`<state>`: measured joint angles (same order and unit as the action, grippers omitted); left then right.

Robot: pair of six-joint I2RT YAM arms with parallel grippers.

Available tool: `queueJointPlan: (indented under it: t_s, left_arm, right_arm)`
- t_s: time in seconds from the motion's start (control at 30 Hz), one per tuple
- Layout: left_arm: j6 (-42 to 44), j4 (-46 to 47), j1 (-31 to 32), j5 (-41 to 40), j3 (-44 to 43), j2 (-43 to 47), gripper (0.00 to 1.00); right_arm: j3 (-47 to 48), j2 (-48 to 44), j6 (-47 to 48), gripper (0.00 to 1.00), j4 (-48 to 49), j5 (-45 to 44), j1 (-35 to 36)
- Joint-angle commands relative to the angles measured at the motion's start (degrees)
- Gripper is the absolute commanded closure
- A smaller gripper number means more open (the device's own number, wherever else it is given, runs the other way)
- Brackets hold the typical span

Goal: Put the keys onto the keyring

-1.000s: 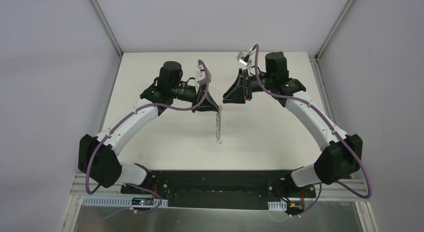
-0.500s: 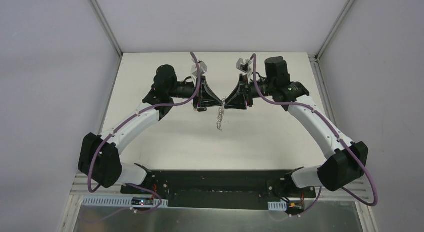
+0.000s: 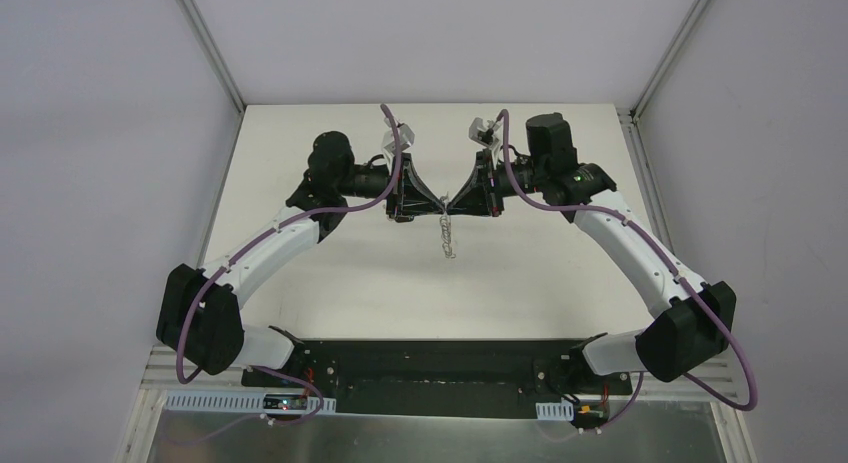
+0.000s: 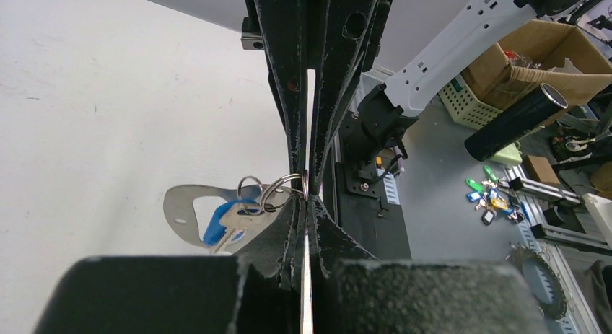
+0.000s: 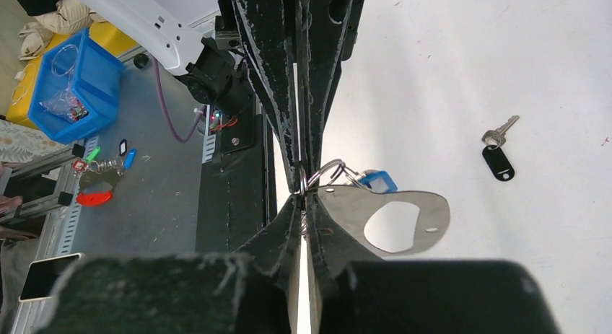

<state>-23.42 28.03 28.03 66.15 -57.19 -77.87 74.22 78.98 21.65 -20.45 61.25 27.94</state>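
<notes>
Two grippers were tip to tip over the table [image 3: 340, 273]. The left gripper [image 3: 438, 206] had its fingers pressed together, pinching the keyring [image 5: 426, 208] by its small wire rings [image 4: 278, 186]. The right gripper [image 3: 455, 206] had its fingers pressed close at the same spot, but what they pinched could not be seen. The blue key [image 4: 216, 224] hung against the keyring. Little clips [image 3: 447, 238] dangled below. The black key [image 5: 498, 161] lay on the table, well apart.

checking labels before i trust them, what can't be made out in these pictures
- Top external: flat silvery keyring plate and blue-tagged metal key hidden by the meeting left pincer and right pincer.
- Wrist views: which pincer grips the wire rings; fingers cover the contact.
- Right wrist: black-tagged metal key, teeth too small.
</notes>
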Motion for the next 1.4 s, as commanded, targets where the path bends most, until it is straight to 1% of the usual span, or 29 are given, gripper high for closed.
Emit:
queueJointPlan:
  t_s: [0.0,0.07,0.2,0.27,0.4,0.47,0.57,0.6,0.7,0.73,0.77,0.83,0.93,0.97,1.2,1.37]
  left_arm:
    - [-0.7,3.3,-0.3,0.3,0.0,1.1,1.00]
    - [-0.6,3.3,-0.3,0.2,-0.1,0.9,1.00]
    - [-0.1,2.4,-0.3,-0.2,-0.2,0.7,1.00]
    - [1.1,0.7,-0.3,-0.2,-0.6,0.6,1.00]
    - [7.9,-8.5,-0.3,-0.6,-2.8,1.3,0.98]
    - [9.0,-9.9,-0.3,-0.6,-3.5,1.4,1.00]
    - [9.0,-10.3,-0.3,-0.1,-4.3,1.3,1.00]
    - [9.1,-10.2,-0.3,0.2,-4.6,1.3,1.00]
    - [9.0,-9.5,-0.3,1.0,-4.7,1.7,1.00]
    - [8.7,-8.8,-0.3,1.2,-4.4,1.7,1.00]
    - [8.1,-7.9,-0.3,1.2,-4.2,1.9,1.00]
    - [6.3,-5.3,-0.4,1.7,-3.5,1.8,1.00]
    - [3.3,-0.4,-0.4,2.2,-2.4,1.5,1.00]
    - [3.0,0.0,-0.4,2.2,-2.4,1.4,1.00]
    - [3.1,-0.7,-0.4,2.0,-2.2,0.9,1.00]
    - [4.2,-2.4,-0.4,1.8,-2.4,0.7,1.00]
  right_arm:
    - [1.7,-0.4,0.7,0.97,0.2,1.8,0.9]
    - [1.9,-0.4,0.8,1.00,0.0,1.9,0.9]
    - [3.0,-0.5,2.6,1.00,-1.9,1.0,1.0]
    - [3.8,-0.5,4.9,1.00,-4.3,-0.8,1.2]
    - [5.0,-0.6,8.0,1.00,-8.0,-6.7,2.2]
    - [4.8,-0.6,8.4,1.00,-8.6,-9.0,2.9]
    - [3.9,-0.4,8.6,1.00,-8.7,-11.3,3.7]
    - [3.7,-0.4,8.6,0.98,-8.6,-11.5,3.8]
    - [2.9,-0.9,8.8,0.79,-8.2,-12.1,3.8]
    - [2.7,-1.2,8.9,0.75,-8.2,-12.1,3.9]
    - [2.5,-1.5,9.0,0.72,-8.2,-11.9,3.8]
    - [2.4,-1.9,9.8,0.69,-8.6,-11.7,3.8]
    - [2.1,-2.6,10.7,0.69,-9.2,-11.2,3.9]
    - [2.1,-2.8,10.9,0.70,-9.3,-10.9,3.8]
    - [3.3,-2.9,10.7,0.73,-9.9,-9.3,3.8]
    - [4.1,-3.6,12.1,0.74,-11.5,-10.2,3.8]
